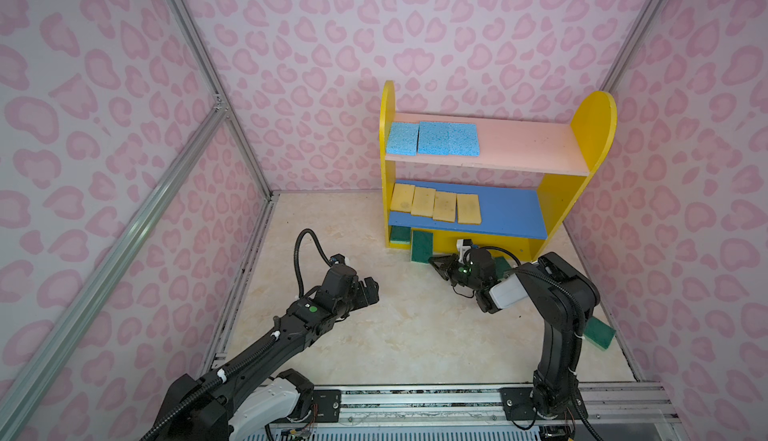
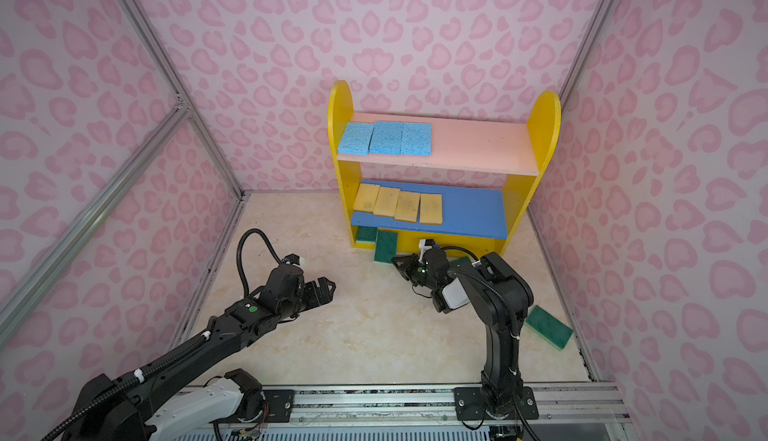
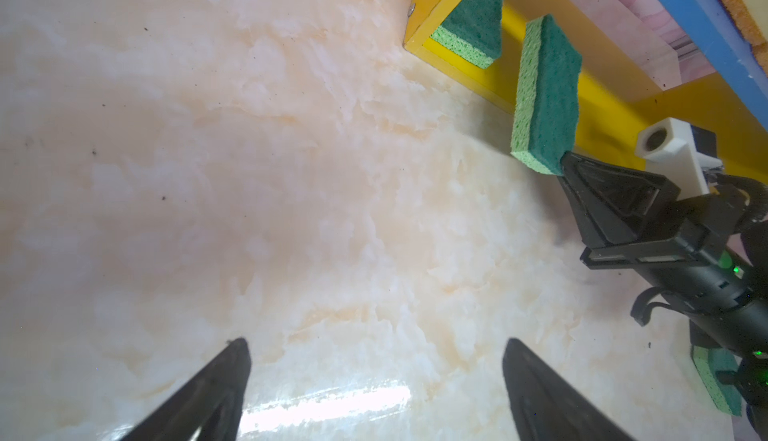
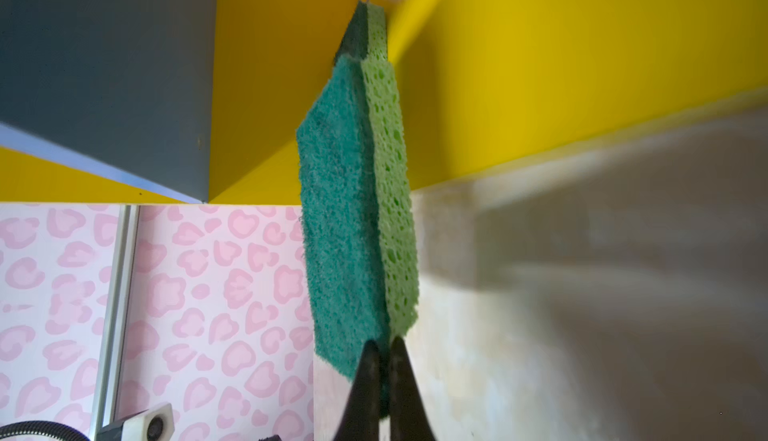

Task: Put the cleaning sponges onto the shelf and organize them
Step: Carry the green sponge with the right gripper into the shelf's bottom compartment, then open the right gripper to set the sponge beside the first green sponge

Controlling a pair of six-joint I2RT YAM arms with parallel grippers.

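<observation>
The shelf [image 1: 592, 127] stands at the back right. Three light blue sponges [image 1: 432, 138] lie on its pink board and several pale yellow ones [image 1: 436, 204] on the blue board. One green sponge [image 1: 400, 235] lies on the yellow base at the left. A second green sponge [image 1: 422, 245] [image 3: 548, 94] juts out over the base's front edge. My right gripper [image 1: 432, 259] [image 4: 384, 341] is shut, its tips against that sponge's near corner. My left gripper [image 1: 370, 289] [image 3: 376, 341] hangs open and empty over the floor.
A third green sponge [image 2: 461, 261] lies on the floor behind the right wrist, partly hidden. A fourth green sponge [image 2: 548, 326] lies near the right wall. Pink patterned walls close in three sides. A metal rail [image 1: 415, 401] runs along the front.
</observation>
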